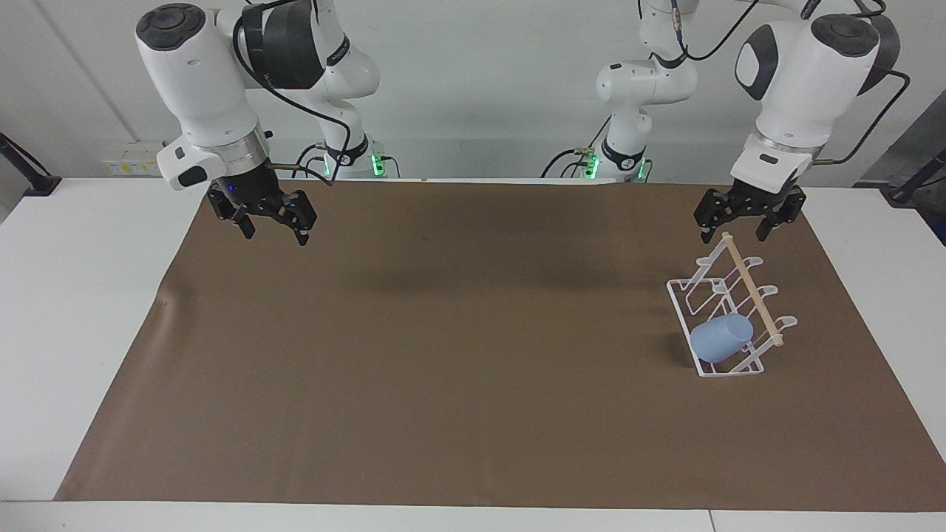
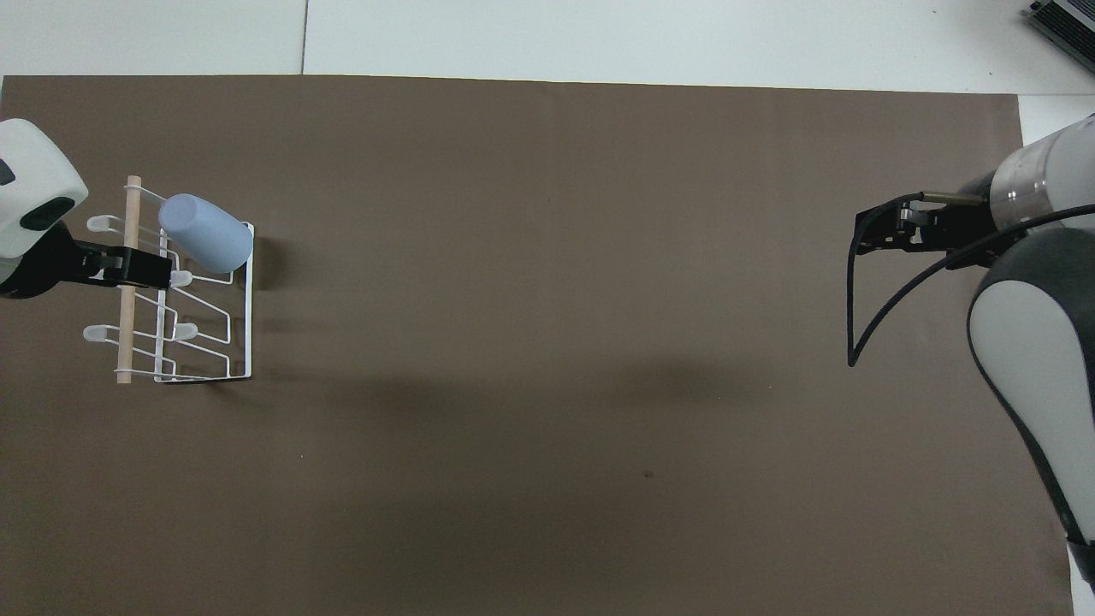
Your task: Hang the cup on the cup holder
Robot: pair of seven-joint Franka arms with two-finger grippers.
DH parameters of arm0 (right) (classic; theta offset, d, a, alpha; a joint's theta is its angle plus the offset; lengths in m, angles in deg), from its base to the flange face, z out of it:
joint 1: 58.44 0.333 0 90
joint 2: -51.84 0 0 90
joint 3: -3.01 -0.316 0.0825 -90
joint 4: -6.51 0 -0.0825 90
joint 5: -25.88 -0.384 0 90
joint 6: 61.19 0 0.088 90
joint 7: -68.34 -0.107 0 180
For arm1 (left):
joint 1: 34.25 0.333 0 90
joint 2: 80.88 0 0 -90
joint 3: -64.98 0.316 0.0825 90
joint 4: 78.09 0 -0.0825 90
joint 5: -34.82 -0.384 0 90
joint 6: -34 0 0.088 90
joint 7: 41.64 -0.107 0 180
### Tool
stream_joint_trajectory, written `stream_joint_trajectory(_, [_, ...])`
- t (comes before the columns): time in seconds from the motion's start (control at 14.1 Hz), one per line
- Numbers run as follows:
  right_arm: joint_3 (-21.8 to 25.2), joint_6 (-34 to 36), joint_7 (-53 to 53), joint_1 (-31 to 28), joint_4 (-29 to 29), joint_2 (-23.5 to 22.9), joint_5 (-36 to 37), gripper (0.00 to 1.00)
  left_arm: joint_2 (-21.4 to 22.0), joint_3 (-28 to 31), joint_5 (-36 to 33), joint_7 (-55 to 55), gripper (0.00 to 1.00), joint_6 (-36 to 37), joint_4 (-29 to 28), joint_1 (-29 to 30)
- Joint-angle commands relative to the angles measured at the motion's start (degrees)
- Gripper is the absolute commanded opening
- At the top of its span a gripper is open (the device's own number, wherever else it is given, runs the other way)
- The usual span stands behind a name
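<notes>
Resting tilted on a prong of the white wire cup holder (image 1: 728, 318), small light-blue plastic cup (image 1: 721, 338) looks hung. Left gripper (image 1: 745, 222) empty, fingers apart, above rack; retreat straight up. Right gripper (image 1: 270, 222) open, waiting.

A broad stretch of brown mat (image 1: 443, 355) lies bare across the counter (image 1: 81, 310), open to passage from either arm. The only obstacle stands toward the left arm's end: the white wire cup holder (image 1: 728, 314), its wooden rod (image 1: 750, 288) running across the top, with the light-blue cup (image 1: 721, 338) hung on the prong farthest from the robots. The left gripper (image 1: 746, 225) hangs in the air above the rack's robot-side end, at 12 o'clock of it in the facing view, jaws apart and clear of the rod.
</notes>
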Motion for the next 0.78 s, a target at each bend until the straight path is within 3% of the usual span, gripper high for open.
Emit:
stream_joint_trajectory(0.0, [-0.14, 0.50, 0.42, -0.60, -0.69, 0.87, -1.28, 1.00, -3.36, -0.60, 1.54, -1.50, 1.00, 10.28, 9.58, 0.46])
stream_joint_trajectory(0.21, [-0.14, 0.50, 0.51, -0.60, -0.69, 0.87, -1.28, 1.00, -3.99, -0.16, 5.67, -1.15, 1.00, 12.51, 11.80, 0.55])
stream_joint_trajectory(0.43, [-0.14, 0.59, 0.42, -0.60, -0.69, 0.87, -1.28, 1.00, -2.07, 0.01, 5.94, -0.44, 1.00, 8.13, 7.17, 1.60])
stream_joint_trajectory(0.71, [-0.14, 0.50, 0.42, -0.60, -0.69, 0.87, -1.28, 1.00, -2.06, -0.07, 5.85, 0.09, 1.00, 8.55, 8.29, 1.43])
